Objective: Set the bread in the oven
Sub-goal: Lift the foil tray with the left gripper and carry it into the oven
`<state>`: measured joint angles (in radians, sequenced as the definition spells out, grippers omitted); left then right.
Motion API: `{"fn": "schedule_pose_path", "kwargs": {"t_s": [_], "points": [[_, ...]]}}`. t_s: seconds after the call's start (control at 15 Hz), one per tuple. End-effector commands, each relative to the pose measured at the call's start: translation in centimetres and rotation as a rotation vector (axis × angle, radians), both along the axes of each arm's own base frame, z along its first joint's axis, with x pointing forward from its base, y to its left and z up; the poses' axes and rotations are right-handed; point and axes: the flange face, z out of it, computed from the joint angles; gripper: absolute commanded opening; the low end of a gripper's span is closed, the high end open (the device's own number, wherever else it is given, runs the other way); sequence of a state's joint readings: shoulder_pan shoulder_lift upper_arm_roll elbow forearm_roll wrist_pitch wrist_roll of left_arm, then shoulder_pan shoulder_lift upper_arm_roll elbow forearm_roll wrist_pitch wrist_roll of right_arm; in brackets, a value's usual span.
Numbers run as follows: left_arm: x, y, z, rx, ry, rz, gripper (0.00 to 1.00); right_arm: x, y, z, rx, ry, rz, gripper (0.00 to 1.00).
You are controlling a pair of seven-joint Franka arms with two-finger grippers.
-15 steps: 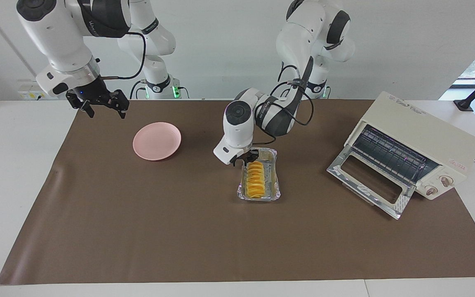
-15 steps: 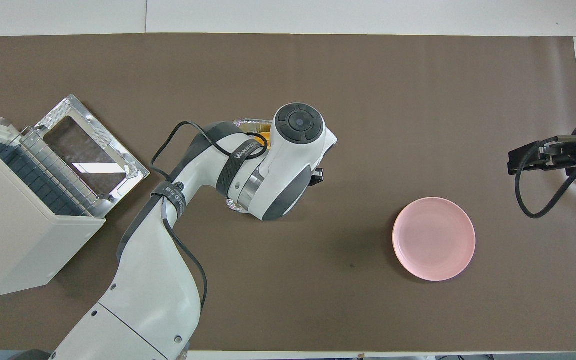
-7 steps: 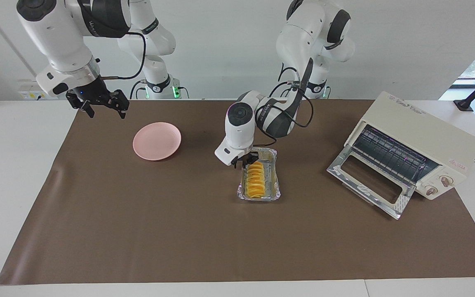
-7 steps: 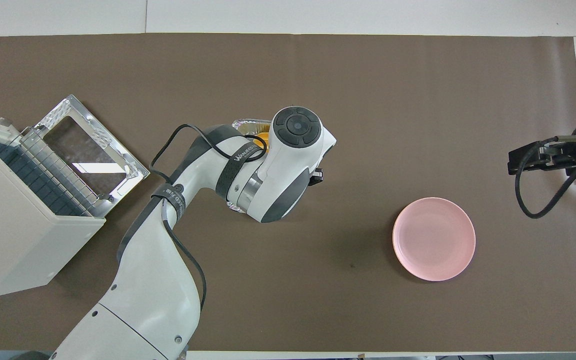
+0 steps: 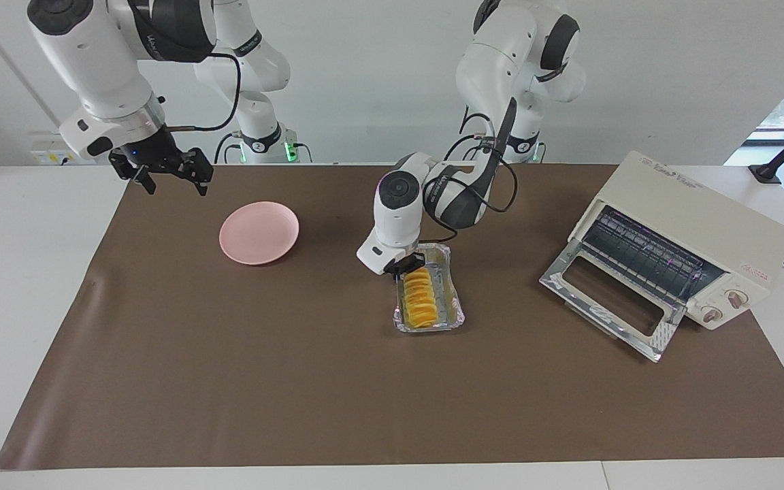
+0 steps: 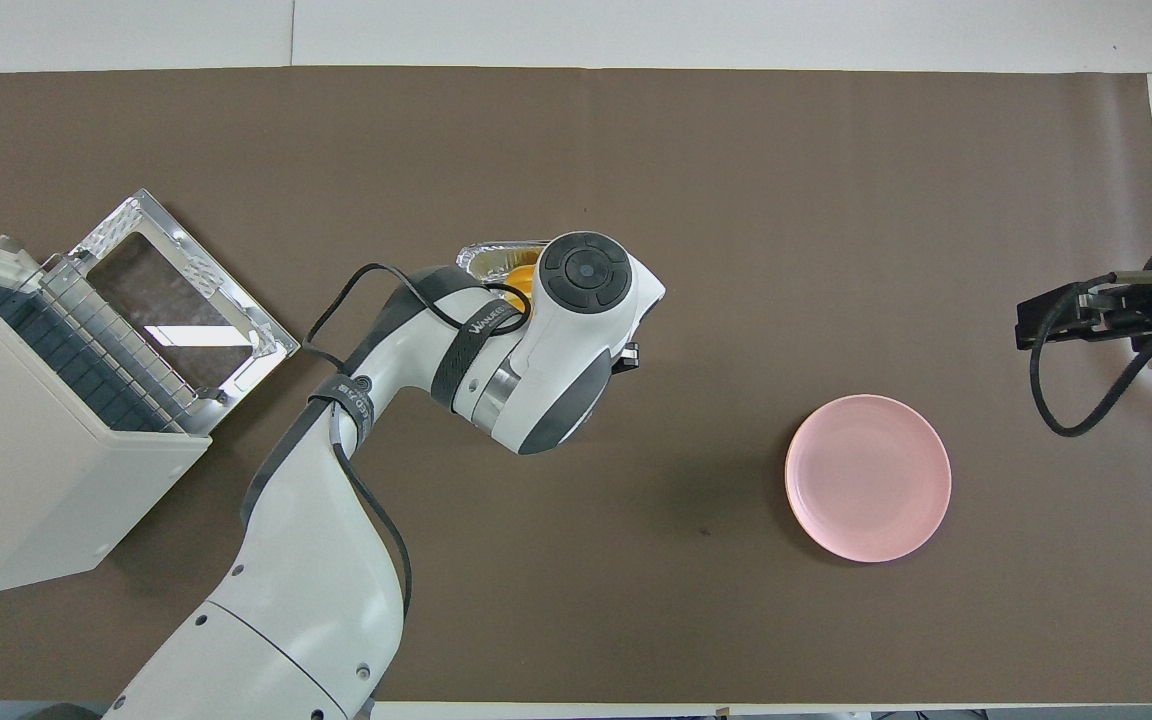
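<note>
The bread (image 5: 419, 299), a ridged yellow-orange loaf, lies in a silver foil tray (image 5: 455, 307) in the middle of the mat. My left gripper (image 5: 407, 267) is down at the end of the tray nearest the robots, right at that end of the loaf. In the overhead view the left arm's wrist covers the gripper and most of the tray (image 6: 481, 258); only a bit of bread (image 6: 519, 276) shows. The cream oven (image 5: 695, 228) stands at the left arm's end with its glass door (image 5: 608, 299) dropped open. My right gripper (image 5: 162, 171) waits open above the mat's edge beside the pink plate.
A round pink plate (image 5: 258, 232) lies toward the right arm's end, also in the overhead view (image 6: 867, 477). The oven (image 6: 26, 440) and its open door (image 6: 176, 300) take up the left arm's end. A brown mat (image 5: 263, 381) covers the table.
The left arm's wrist has lowered over the tray and its gripper has closed in on the loaf's near end. The tray has shifted slightly. The right arm has not moved.
</note>
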<state>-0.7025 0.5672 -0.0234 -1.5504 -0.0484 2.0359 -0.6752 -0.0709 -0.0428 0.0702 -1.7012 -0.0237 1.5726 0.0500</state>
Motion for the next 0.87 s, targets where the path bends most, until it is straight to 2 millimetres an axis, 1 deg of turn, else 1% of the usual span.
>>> {"fn": "schedule_pose_path", "kwargs": {"t_s": [0.0,0.13,0.27,0.33,0.47,0.6,0.67,0.74,0.8], "points": [[0.0,1.5,1.5,0.021,0.029,0.087,0.00,-0.5,-0.1,0.1,-0.012,-0.010,0.018,1.00],[1.3,2.6,3.1,0.032,0.060,0.148,0.00,-0.5,-0.1,0.1,-0.012,-0.010,0.018,1.00],[3.3,4.5,5.5,0.046,0.061,0.239,0.00,-0.5,-0.1,0.1,-0.012,-0.010,0.018,1.00],[4.3,5.9,6.4,0.063,0.056,0.313,0.00,-0.5,-0.1,0.1,-0.012,-0.010,0.018,1.00],[5.8,8.9,9.2,0.071,0.018,0.425,0.00,-0.5,-0.1,0.1,-0.012,-0.010,0.018,1.00],[7.6,13.4,10.7,0.114,0.012,0.559,0.00,-0.5,-0.1,0.1,-0.012,-0.010,0.018,1.00],[8.2,15.0,11.2,0.126,0.011,0.591,0.00,-0.5,-0.1,0.1,-0.012,-0.010,0.018,1.00],[9.1,17.3,11.2,0.139,0.006,0.628,0.00,-0.5,-0.1,0.1,-0.012,-0.010,0.018,1.00],[10.4,20.4,11.1,0.145,0.003,0.678,0.00,-0.5,-0.1,0.1,-0.012,-0.010,0.018,1.00]]}}
